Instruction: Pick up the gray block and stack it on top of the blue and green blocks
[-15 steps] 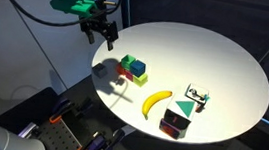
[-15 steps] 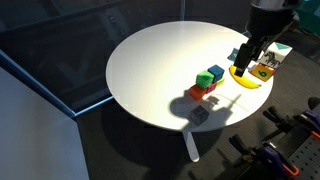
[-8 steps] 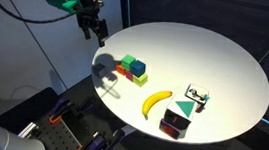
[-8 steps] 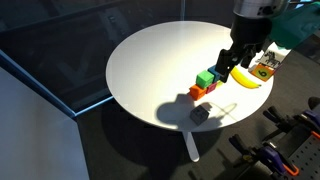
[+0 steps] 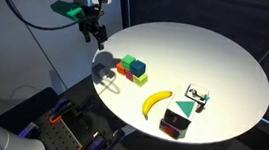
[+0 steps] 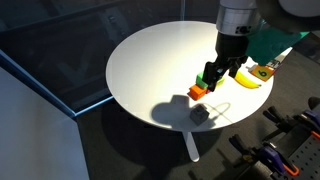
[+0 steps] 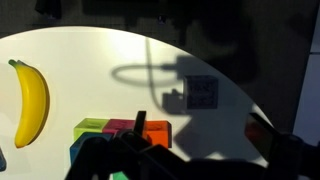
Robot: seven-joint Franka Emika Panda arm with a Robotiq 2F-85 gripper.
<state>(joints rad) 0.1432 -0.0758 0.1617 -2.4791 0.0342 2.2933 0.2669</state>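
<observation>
The gray block (image 5: 103, 67) sits alone near the table's edge, also shown in an exterior view (image 6: 199, 114) and in the wrist view (image 7: 201, 92). The green block (image 5: 129, 61) and blue block (image 5: 138, 67) sit on top of a red and a yellow block. In an exterior view the green block (image 6: 204, 78) shows, and the blue one is hidden behind the arm. My gripper (image 5: 90, 34) hangs open and empty above the table's edge, apart from the gray block. It appears over the coloured blocks in an exterior view (image 6: 214, 76). In the wrist view (image 7: 190, 165) its fingers are dark.
A banana (image 5: 155, 102) lies toward the front of the round white table (image 5: 217, 54). A dark box with a green triangle (image 5: 178, 120) and a small white-and-black gadget (image 5: 197, 96) stand to the right of it. An orange-red block (image 6: 197, 91) lies under the green one.
My gripper has shifted a little and come down slightly by the table's edge near the gray block. It stays open. No block has moved.
</observation>
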